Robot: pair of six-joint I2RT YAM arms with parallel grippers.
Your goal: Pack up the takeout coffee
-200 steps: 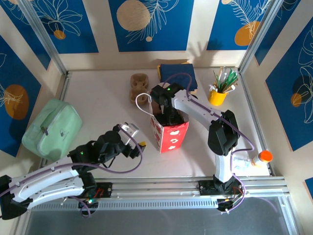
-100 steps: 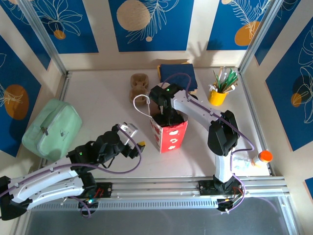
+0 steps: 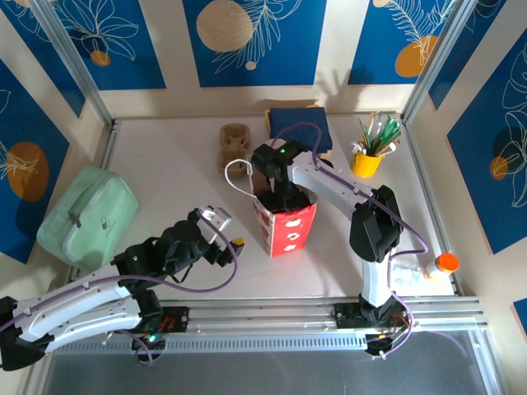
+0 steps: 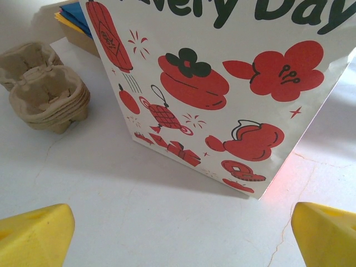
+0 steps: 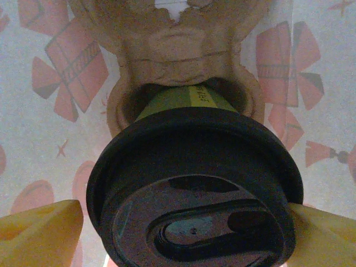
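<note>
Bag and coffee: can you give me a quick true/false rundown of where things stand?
1. The coffee sits in a carrier inside the bag. True.
2. The coffee has no lid. False: a black lid is on it.
3. The left claw is open and empty. True.
4. The bag lies on its side. False: it stands upright.
5. In the top view, the yellow cup stands left of the bag. False: it stands to the bag's right, farther back.
</note>
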